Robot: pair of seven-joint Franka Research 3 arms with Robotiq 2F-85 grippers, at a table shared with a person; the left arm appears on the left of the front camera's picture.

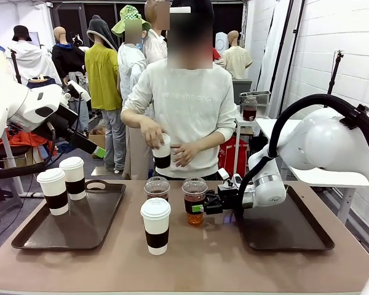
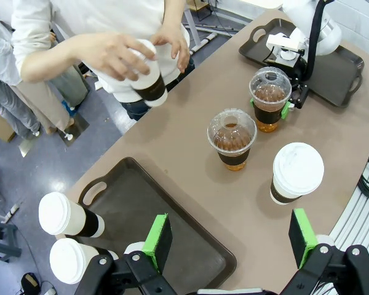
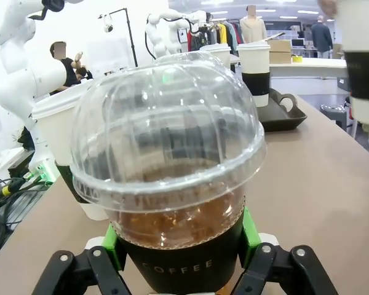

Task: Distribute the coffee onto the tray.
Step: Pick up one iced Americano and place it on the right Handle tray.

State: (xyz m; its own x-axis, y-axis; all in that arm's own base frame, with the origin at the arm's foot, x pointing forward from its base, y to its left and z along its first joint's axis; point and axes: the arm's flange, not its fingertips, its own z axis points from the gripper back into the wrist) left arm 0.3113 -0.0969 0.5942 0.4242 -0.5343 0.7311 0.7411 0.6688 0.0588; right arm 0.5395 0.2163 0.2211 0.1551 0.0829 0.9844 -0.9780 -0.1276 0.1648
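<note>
Since the iced cup stands upright at 9 o'clock from my right hand, its long axis runs vertical. My fingers flank its dark sleeve on either side, green pads against it. I take this for a pinch on the cup, though the wrist view doesn't let me say how firmly the pads bear.

Seen from the front on the desk, the right tray lies at 3 o'clock from this cup, back along my own forearm. So I judge the coming move to be a lift and a draw straight back toward 3, cup kept level.

The second iced cup sits just beside it at 9 o'clock, apart from my pads, and a paper cup stands near at 7 o'clock, so neither blocks that path.

My left hand hangs spread, holding nothing, above the desk by the left tray. That tray carries two paper cups and is well apart from the iced cup, so the right arm is the nearer. The person holds another paper cup at 12 o'clock, off the desk.
</note>
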